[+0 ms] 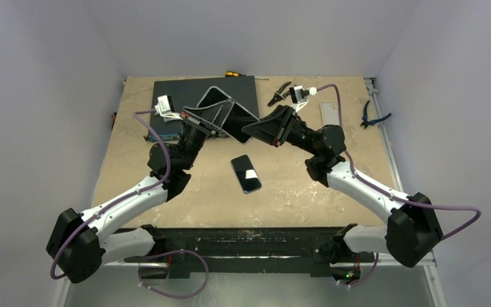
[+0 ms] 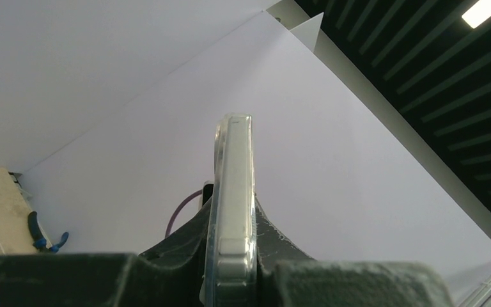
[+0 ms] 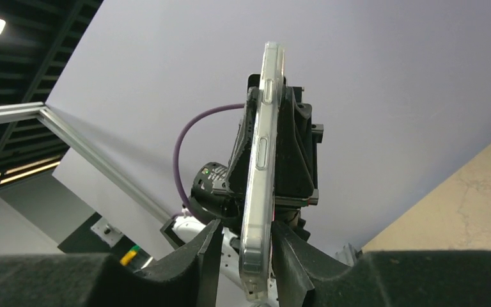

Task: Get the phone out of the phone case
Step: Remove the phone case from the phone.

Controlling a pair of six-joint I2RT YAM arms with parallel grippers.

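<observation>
One phone lies bare on the table, apart from a second phone, in a clear case, raised over a black mat, with pliers and a screwdriver behind. The left gripper clamps the case's edge. The right gripper flanks it with both fingers, though whether they pinch it cannot be told.

Two phones out there, one case, two arms, two pairs of pliers, just the single screwdriver, one dark mat, and one pale slab too.
</observation>
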